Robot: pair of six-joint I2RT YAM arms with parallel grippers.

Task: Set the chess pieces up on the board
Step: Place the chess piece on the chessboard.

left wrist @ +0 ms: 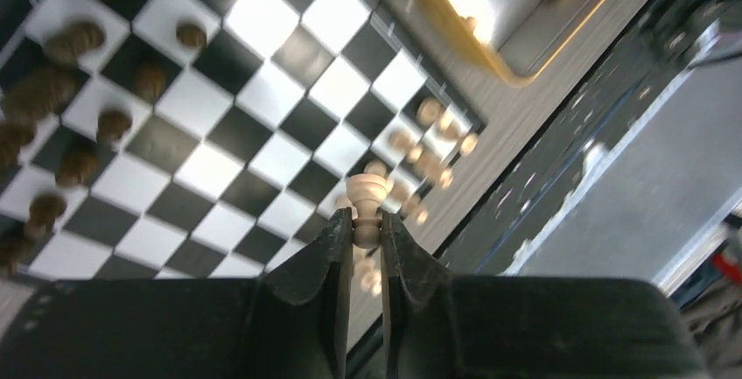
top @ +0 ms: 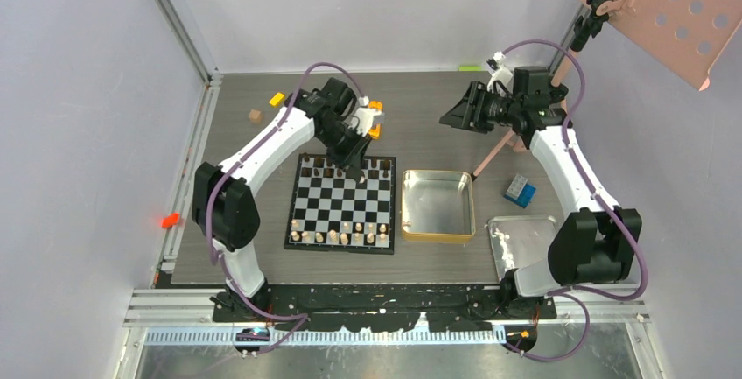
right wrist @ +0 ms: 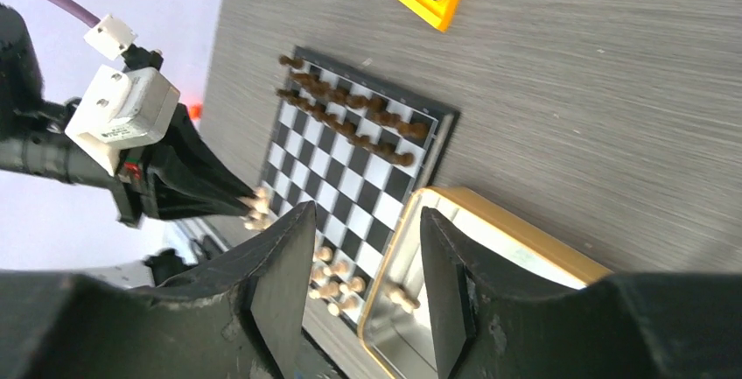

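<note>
The checkered board (top: pixel 343 200) lies in front of my left arm. Dark brown chess pieces (top: pixel 325 169) fill its far rows, and pale ones (top: pixel 341 235) stand along its near rows. My left gripper (left wrist: pixel 366 221) hovers over the board's far side, shut on a pale chess piece (left wrist: pixel 367 195) by its stem. The right gripper (right wrist: pixel 366 217) is open and empty, raised high behind the gold tin (top: pixel 437 237). One pale piece (right wrist: pixel 402 298) lies inside that tin (right wrist: pixel 516 243).
A silver tray (top: pixel 522 243) sits at the near right, with a blue block (top: pixel 520 190) beyond it. A small wooden cube (top: pixel 255 115) and a yellow part (top: pixel 276 98) lie at the far left. A pink perforated panel (top: pixel 665 3) hangs at the upper right.
</note>
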